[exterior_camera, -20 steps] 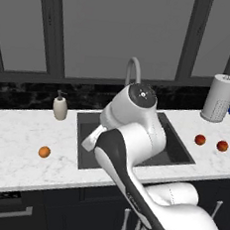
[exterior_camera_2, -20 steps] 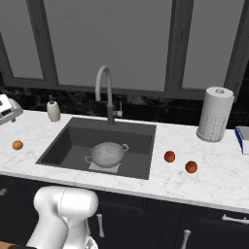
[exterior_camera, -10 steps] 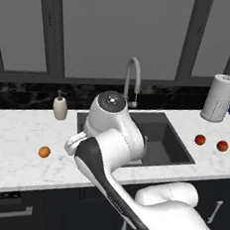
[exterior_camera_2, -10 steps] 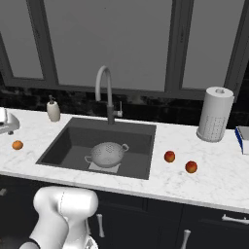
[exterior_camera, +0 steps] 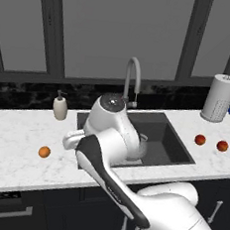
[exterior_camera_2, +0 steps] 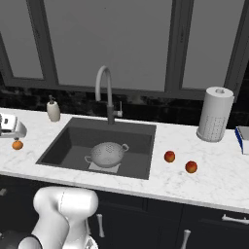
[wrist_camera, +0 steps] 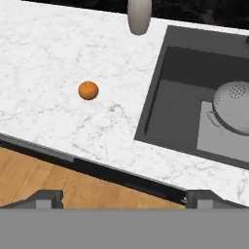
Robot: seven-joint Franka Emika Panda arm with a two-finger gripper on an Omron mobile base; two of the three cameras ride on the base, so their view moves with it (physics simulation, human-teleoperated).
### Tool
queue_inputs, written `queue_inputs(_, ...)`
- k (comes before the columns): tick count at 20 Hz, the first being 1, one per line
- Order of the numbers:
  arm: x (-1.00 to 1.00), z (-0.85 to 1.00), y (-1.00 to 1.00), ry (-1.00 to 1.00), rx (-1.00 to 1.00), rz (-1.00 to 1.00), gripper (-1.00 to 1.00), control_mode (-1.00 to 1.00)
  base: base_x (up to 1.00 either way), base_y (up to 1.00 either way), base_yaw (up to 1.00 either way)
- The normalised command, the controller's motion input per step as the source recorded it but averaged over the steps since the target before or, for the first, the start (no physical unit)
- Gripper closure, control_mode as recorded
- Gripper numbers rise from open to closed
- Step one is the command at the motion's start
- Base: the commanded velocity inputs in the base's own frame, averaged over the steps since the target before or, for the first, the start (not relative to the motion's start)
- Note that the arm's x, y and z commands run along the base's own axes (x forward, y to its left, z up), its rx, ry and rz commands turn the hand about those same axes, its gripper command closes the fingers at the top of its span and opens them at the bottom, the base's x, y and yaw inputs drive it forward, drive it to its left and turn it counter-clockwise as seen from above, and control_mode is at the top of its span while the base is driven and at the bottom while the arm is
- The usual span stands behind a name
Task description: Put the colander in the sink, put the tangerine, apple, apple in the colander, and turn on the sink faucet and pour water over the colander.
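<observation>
The grey perforated colander (exterior_camera_2: 108, 154) sits upright on the lighter panel at the bottom of the dark sink (exterior_camera_2: 61, 148), also seen in the hand view (wrist_camera: 236, 113). The tangerine (exterior_camera_2: 17, 145) lies on the white counter left of the sink (wrist_camera: 88, 90). My gripper (exterior_camera_2: 13, 130) is still short of it, open wide with nothing between its fingertips (wrist_camera: 46, 198). Two red apples (exterior_camera_2: 169, 156) (exterior_camera_2: 191, 167) rest on the counter right of the sink. Behind the basin the gooseneck faucet (exterior_camera_2: 104, 92) stands with no water running.
A soap bottle (exterior_camera_2: 53, 110) stands at the back left of the sink. A paper towel roll (exterior_camera_2: 214, 114) and a blue object (exterior_camera_2: 243, 138) are at the far right. The counter's front edge and wooden floor (wrist_camera: 58, 180) show below the hand.
The arm has swung left from above the sink toward the tangerine. The gripper has stayed open. Fruits and colander have not moved.
</observation>
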Motion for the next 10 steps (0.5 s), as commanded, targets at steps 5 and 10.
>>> queue_inputs(5, 0.56, -0.12, 0.46, 0.20, 0.04, -0.02, -1.00, -1.00, 0.00, 0.00, 0.00)
queue_inputs(10, 0.30, -0.15, 0.56, 0.12, -0.02, -0.14, -1.00, -1.00, 0.00, 0.00, 0.00)
